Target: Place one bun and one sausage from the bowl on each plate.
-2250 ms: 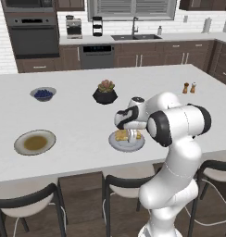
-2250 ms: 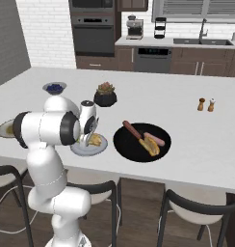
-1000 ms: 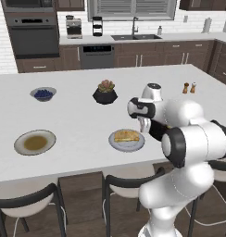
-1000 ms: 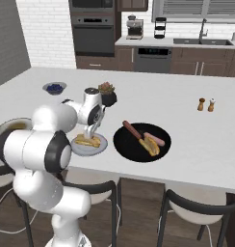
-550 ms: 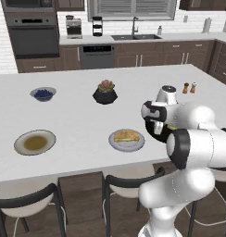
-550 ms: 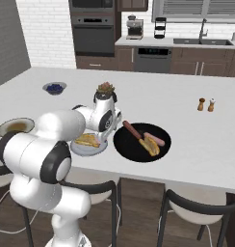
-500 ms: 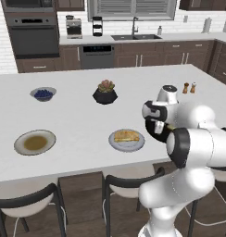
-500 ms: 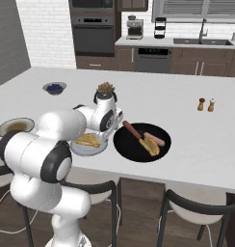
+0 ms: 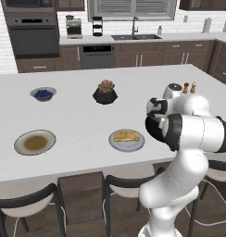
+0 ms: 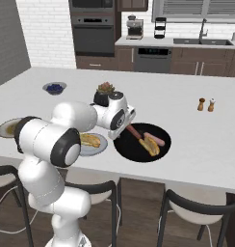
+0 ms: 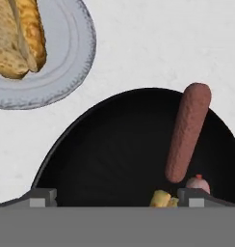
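Observation:
A light grey plate (image 9: 134, 144) (image 10: 101, 145) (image 11: 73, 67) carries one golden bun (image 9: 126, 135) (image 10: 90, 140) (image 11: 18, 36). To its right lies the black bowl (image 10: 134, 153) (image 11: 110, 154), holding a reddish-brown sausage (image 10: 134, 131) (image 11: 188, 137), a second sausage (image 10: 156, 138) (image 11: 198, 183) and the other bun (image 10: 149, 145) (image 11: 162, 198). My gripper (image 10: 118, 134) (image 11: 117, 198) hangs open over the bowl's near-left rim with nothing between its fingers. The beige-rimmed plate (image 9: 21, 139) (image 10: 3, 127) lies bare at the far left.
A small grey bowl of blue berries (image 9: 43, 94) (image 10: 54, 88) and a black plant pot (image 9: 105, 94) (image 10: 103, 92) stand farther back. Salt and pepper shakers (image 9: 189, 87) (image 10: 206, 104) are on the right. Stools line the counter's near edge.
My arm has swung from above the grey plate rightward to the black bowl. The bun stays on the grey plate.

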